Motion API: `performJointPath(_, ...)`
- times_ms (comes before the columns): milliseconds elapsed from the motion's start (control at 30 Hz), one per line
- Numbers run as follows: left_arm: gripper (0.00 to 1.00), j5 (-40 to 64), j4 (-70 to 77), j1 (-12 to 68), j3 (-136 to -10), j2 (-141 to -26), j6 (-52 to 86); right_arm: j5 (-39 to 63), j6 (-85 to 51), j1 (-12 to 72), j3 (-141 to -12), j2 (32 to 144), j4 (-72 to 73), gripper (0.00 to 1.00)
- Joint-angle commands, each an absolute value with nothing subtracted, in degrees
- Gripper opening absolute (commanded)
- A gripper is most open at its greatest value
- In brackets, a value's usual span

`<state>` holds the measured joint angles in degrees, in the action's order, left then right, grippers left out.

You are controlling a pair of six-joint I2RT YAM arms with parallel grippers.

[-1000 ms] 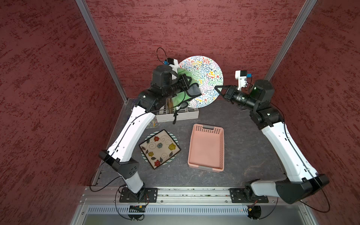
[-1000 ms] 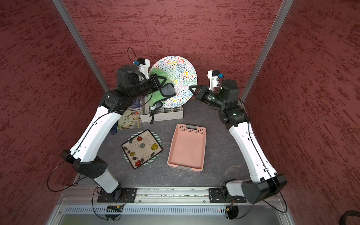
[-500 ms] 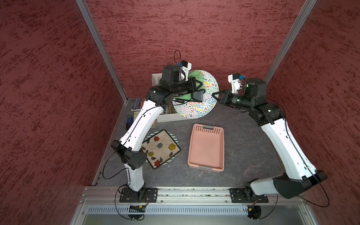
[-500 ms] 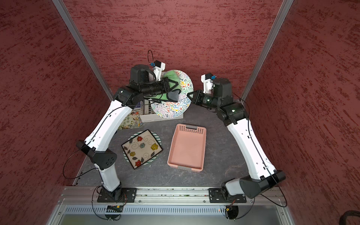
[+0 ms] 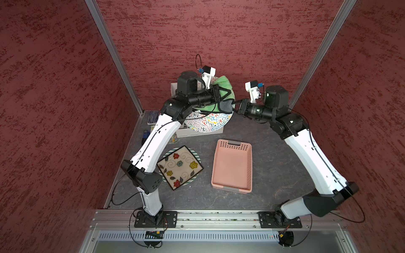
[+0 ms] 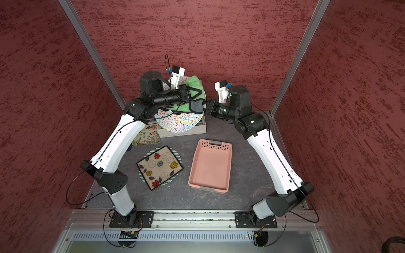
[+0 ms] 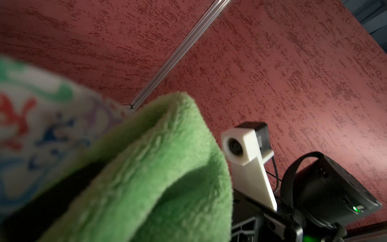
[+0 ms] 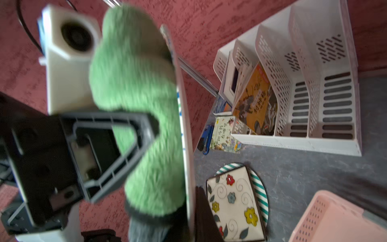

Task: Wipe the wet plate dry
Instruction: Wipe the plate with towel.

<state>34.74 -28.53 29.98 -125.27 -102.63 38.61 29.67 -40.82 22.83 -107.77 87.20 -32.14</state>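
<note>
- The left pincer is clamped on a green cloth. The cloth bunches up around its fingers and lies against the patterned face of the plate.
- The plate is round, white with many-coloured squiggles. It is held tilted, off the tabletop, at the back of the cell above a white rack.
- The right pincer is closed on the plate's rim, on the side towards the right arm.
- In the right wrist view the plate runs edge-on, with the cloth pressed to one face.
- Books stand in the compartments at one end of the rack.
- Nearer the front, a square flowered dish lies on a striped plate.
- A pink basket stands near these two, not touching them.
</note>
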Motion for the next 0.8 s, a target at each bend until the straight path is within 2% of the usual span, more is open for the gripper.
performJointPath(0, 0.00, 37.97, -19.81, 27.03, -119.54, -99.44, 44.69, 35.13, -49.73, 13.46, -114.79, 84.68, -12.27, 0.00)
performJointPath(100, 0.00, 43.13, -7.93, 20.12, -113.53, -95.11, 57.68, 40.93, -66.92, 4.52, -105.11, 81.21, 7.57, 0.00)
performJointPath(200, 0.00, 49.05, 3.53, 16.72, -112.63, -94.95, 67.66, 44.98, -82.05, 4.14, -97.64, 80.62, 25.69, 0.00)
performJointPath(300, 0.00, 50.50, 20.89, 15.50, -112.07, -96.42, 79.14, 42.14, -91.90, 4.74, -87.86, 78.41, 37.99, 0.00)
performJointPath(400, 0.00, 49.83, 37.55, 15.50, -114.87, -100.09, 90.86, 42.41, -94.00, 5.89, -83.05, 77.46, 40.38, 0.00)
performJointPath(467, 0.00, 49.02, 43.35, 16.36, -119.86, -102.71, 96.07, 43.93, -93.35, 7.34, -82.53, 77.77, 39.01, 0.00)
performJointPath(633, 0.00, 46.10, 45.62, 19.84, -135.52, -110.16, 99.77, 45.09, -98.38, 11.85, -82.18, 81.45, 46.77, 0.00)
performJointPath(767, 0.00, 44.38, 41.93, 24.46, -147.40, -116.46, 98.90, 46.00, -98.01, 17.37, -88.34, 86.31, 48.39, 0.00)
